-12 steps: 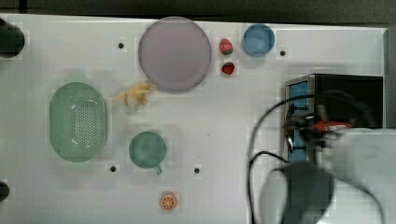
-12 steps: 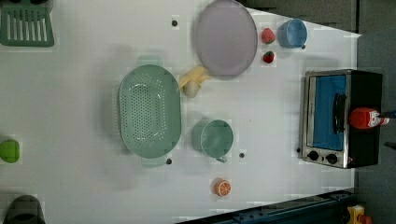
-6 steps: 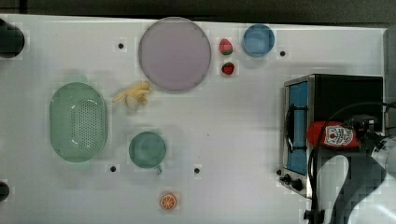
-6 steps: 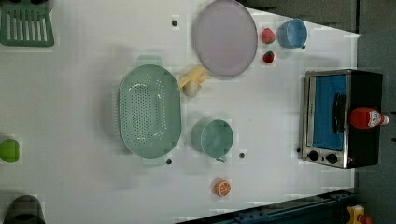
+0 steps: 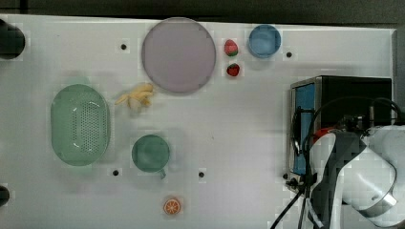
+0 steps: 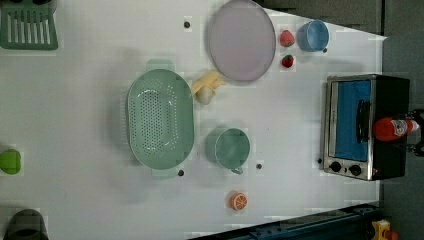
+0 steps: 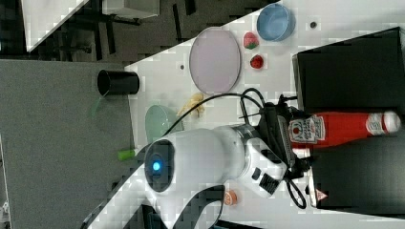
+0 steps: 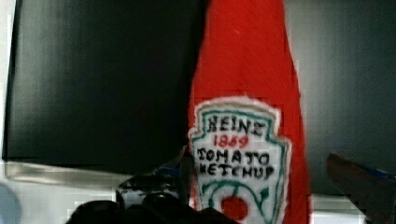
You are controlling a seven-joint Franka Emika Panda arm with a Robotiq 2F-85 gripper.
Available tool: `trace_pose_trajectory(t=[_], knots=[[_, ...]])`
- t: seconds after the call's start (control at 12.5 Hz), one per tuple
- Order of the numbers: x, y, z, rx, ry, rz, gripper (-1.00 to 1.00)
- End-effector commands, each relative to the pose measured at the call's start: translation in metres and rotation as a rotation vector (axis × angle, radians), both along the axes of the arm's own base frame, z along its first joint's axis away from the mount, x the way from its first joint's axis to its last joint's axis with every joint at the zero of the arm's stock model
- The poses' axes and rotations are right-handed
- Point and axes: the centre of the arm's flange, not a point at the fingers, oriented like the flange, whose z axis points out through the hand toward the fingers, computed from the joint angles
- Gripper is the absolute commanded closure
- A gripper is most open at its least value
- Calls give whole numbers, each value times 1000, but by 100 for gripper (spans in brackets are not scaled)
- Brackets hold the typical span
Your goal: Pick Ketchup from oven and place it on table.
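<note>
while the top view's arm hides most of the ketchup (image 5: 323,132), the wrist view shows the gripper (image 8: 261,186) spread wide around its label.

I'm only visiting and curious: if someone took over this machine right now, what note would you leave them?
Gripper: open, one finger either side of the Ketchup, not closed on it.
Ketchup: lying on its side on top of the oven, cap pointing away from the door.
Table: holds dishes and toy fruit, with free space in front of the oven.
Done: the arm is at the bottle.
Left: close, lift, set the bottle on the table.
</note>
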Motion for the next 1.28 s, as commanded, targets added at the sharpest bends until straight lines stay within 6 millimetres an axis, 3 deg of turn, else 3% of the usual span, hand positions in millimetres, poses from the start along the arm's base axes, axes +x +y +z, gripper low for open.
trace_pose_trajectory(t=[0.08, 0.24, 0.32, 0.4, 0.48, 0.56, 0.64, 0.72, 1.12, 1.2, 1.28], knots=[[-8, -22, 18, -13, -60, -23, -100], [-3, -25, 20, -37, -81, -20, -98], [-6, -26, 18, -36, -78, -25, -78], [-6, -26, 14, -35, -71, -25, -40], [-5, -26, 12, -35, -65, -24, -16], [-4, -27, 13, -37, -67, -24, -1], [-2, -27, 17, -41, -75, -23, -1], [17, -13, 55, -53, -130, 19, -1], [38, 71, 128, 86, -83, 140, -1], [40, 94, 145, 95, -97, 150, -1], [45, 132, 161, 103, -110, 194, -1]])
